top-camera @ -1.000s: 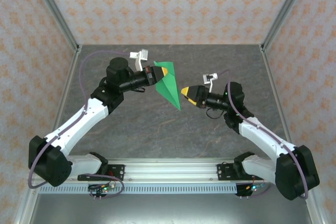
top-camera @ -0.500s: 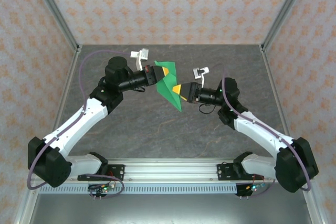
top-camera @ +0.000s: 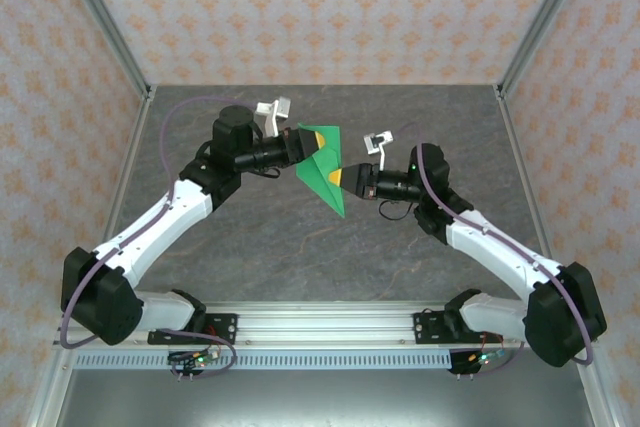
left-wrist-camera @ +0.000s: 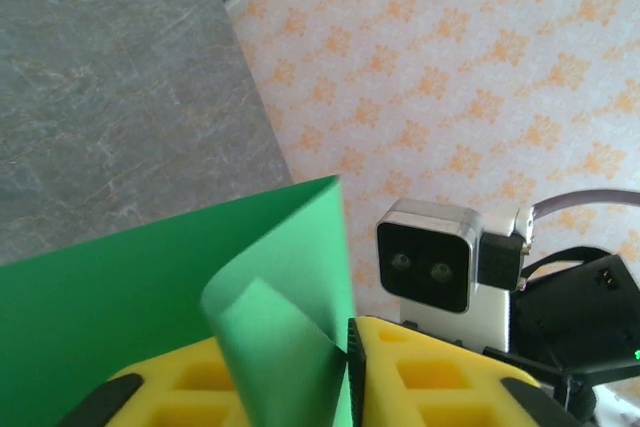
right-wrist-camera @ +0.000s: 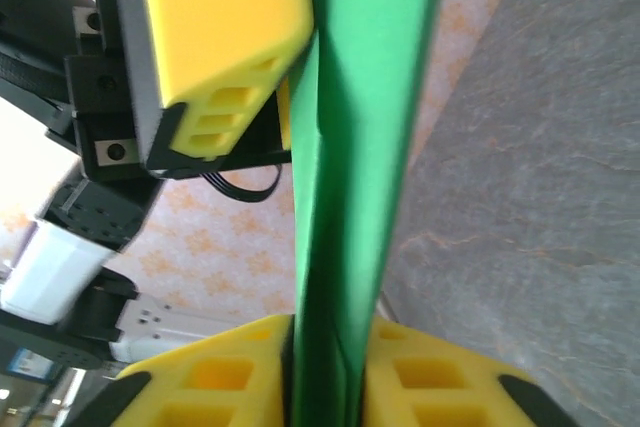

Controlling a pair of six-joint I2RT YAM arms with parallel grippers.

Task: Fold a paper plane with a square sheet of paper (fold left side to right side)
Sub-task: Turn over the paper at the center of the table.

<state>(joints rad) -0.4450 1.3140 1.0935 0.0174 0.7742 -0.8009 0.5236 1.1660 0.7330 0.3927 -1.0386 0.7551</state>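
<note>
Right gripper (top-camera: 339, 178) is closing on the folded green paper (top-camera: 320, 165), its 2 yellow fingers (right-wrist-camera: 210, 377) on either side of it. Left gripper (top-camera: 303, 143) straddles a curled fold at the paper's upper edge; whether it grips I cannot tell. Paper hangs in mid-air above the grey table (top-camera: 300, 247), near its middle.

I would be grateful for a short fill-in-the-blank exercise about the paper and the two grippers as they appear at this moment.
1. The folded paper raised between the two arms is bright ___.
2. The left gripper and the right gripper both have ___ fingers.
3. In the right wrist view, the folded paper runs ___ the right gripper's two fingers.

Missing words: green; yellow; between.
</note>
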